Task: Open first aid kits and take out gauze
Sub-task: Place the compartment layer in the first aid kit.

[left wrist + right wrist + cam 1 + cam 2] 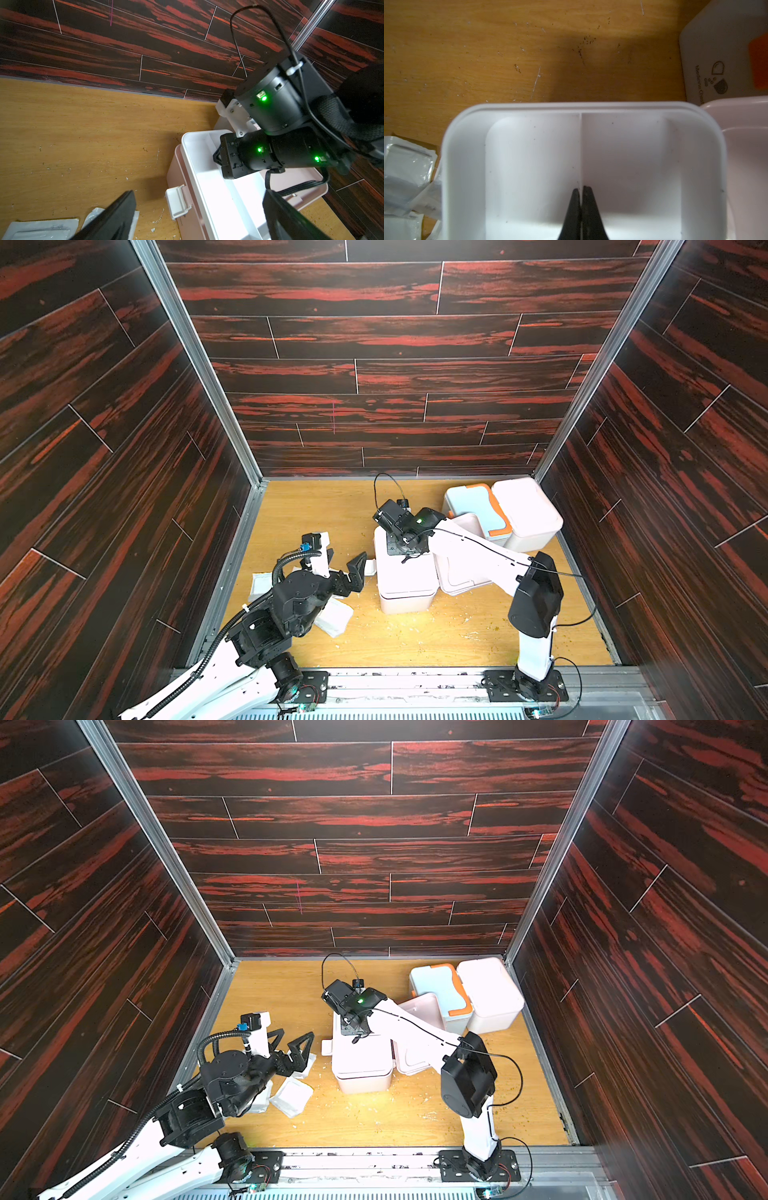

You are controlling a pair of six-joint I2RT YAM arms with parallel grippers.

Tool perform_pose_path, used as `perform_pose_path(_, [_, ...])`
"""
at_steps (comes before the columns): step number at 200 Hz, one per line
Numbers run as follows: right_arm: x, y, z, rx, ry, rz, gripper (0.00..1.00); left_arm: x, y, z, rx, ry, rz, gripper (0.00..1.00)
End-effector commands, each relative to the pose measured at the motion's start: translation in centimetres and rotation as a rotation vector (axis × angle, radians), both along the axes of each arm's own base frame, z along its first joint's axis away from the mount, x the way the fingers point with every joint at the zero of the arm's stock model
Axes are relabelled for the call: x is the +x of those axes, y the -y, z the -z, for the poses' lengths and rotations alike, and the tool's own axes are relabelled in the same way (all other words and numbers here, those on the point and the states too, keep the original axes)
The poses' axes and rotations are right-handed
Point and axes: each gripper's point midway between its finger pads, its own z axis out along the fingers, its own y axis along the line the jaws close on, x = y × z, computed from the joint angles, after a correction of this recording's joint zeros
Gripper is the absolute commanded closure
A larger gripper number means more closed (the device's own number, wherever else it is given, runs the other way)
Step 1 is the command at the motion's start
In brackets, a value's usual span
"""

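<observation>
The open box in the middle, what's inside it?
A white tray with two pockets, both bare where visible. The right hand is shut on the divider between them. Whatever lies under the tray is covered, and the hand hides part of it.

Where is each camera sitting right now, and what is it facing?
Top views: high behind the robot, looking down on table, kits, both arms.
Left wrist: behind the open left gripper, facing the open kit and right arm.
Right wrist: straight down into the tray; right gripper shut on its divider.
Wrist views share tray, gauze.
</observation>
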Motion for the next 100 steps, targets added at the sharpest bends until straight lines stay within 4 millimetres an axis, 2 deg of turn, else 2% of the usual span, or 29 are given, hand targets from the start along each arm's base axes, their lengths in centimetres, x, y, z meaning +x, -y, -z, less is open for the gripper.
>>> perform_pose_path(1, [0.1,-0.4,1.2,-0.021,-0.027,-0.016,1.0,0.1,-0.3,0.2,-0.01,0.011,-0.012,0.0])
perform_pose_path(100, [0.0,-0.3,2.9,-0.052,-0.052,-0.018,1.0,0.1,-0.2,0.2,-0.015,0.014,-0.013,0.0])
